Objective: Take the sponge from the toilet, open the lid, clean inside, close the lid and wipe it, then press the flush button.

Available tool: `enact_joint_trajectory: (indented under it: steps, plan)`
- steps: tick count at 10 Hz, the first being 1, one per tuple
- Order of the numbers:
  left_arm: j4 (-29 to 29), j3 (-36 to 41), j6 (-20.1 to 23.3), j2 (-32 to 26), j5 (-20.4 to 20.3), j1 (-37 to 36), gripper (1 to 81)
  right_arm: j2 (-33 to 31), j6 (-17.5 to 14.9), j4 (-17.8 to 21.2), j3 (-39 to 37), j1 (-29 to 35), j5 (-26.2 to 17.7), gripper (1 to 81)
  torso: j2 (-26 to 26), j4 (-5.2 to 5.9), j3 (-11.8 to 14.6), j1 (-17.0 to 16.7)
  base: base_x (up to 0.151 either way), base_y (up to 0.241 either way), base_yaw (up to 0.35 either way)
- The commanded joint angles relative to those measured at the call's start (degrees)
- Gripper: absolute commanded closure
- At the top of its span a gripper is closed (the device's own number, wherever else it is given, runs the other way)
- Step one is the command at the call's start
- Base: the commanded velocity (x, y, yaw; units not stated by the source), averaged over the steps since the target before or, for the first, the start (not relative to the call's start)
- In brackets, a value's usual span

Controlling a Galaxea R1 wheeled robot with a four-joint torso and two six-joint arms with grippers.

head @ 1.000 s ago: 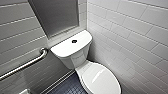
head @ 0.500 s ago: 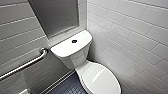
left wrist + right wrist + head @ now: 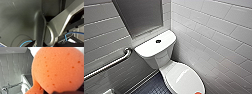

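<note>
toilet (image 3: pixel 159 53) in tiled corner, tank at bowl's 11 o'clock. lid (image 3: pixel 185 80) down. sponge (image 3: pixel 198 93) at lid's 5 o'clock end, huge right in front of right gripper (image 3: pixel 66 92); gripped or not, can't tell. left gripper state: can't tell either. flush button (image 3: pixel 158 41) centre of tank top

no readable text, label or sign on any surface
</note>
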Motion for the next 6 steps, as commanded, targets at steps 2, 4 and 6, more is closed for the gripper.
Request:
enact_joint_trajectory:
  steps: [2, 4, 6]
  plan:
    - [-0.3, 1.2, 0.3, -1.2, 4.7, 0.9, 1.0, 8.2, 4.8, 0.9, -10.8, 15.9, -18.1, 81.1, 0.0, 0.0, 0.0, 0.0, 0.0, 0.0, 0.0]
    - [-0.4, 1.1, 0.3, -1.4, 4.7, 0.9, 1.0, 15.6, 7.0, 0.6, -17.5, 23.1, -23.1, 81.1, 0.0, 0.0, 0.0, 0.0, 0.0, 0.0, 0.0]
    - [-0.4, 1.1, 0.3, -1.4, 4.7, 1.0, 1.0, 22.5, 7.5, 0.4, -22.7, 28.3, -24.0, 81.1, 0.0, 0.0, 0.0, 0.0, 0.0, 0.0, 0.0]
